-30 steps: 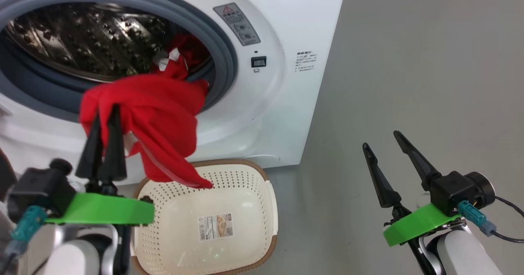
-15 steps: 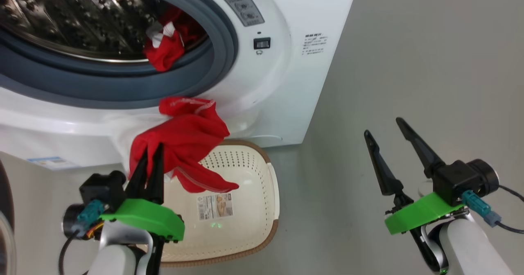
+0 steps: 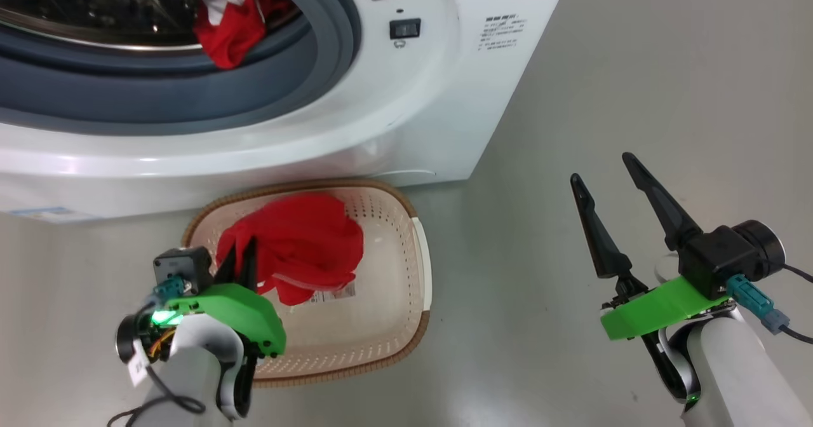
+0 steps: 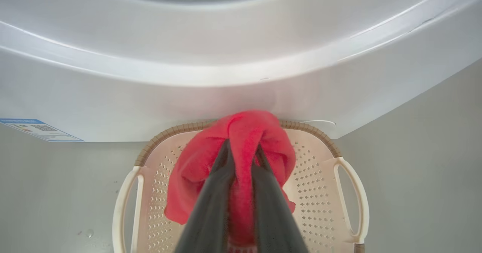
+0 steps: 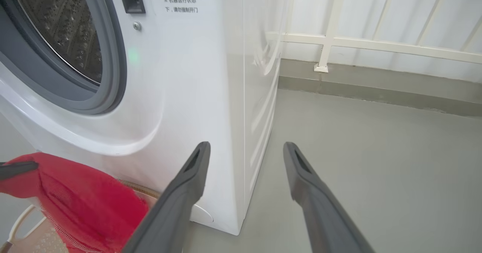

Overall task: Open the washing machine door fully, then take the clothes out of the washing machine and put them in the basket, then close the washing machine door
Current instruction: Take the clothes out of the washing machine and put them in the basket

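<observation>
The left gripper [image 3: 238, 249], at the lower left of the head view, has its jaws almost together, pinched on a red garment [image 3: 305, 236]. The garment hangs bunched over the basket [image 3: 381, 189], its lower folds inside the rim and covering part of the label [image 3: 333, 295] on the bottom. Whether it rests on the bottom I cannot tell. In the left wrist view the fingers [image 4: 211, 208] rise from the bottom edge with the red garment [image 4: 196, 162] squeezed between them, above the basket [image 4: 320, 177] at lower centre.

The basket stands on the grey floor [image 3: 635, 65] at lower centre, just beside the foot of the washer [image 3: 444, 96], which takes up the upper left. A second garment [image 3: 225, 27], red with white patches, lies at the top left on the lip of the drum [image 3: 95, 1], against the grey ring [image 3: 305, 65].

The right gripper [image 3: 602, 168], at the lower right, has its jaws spread wide and holds nothing. It hangs over bare floor, well apart from the basket.
</observation>
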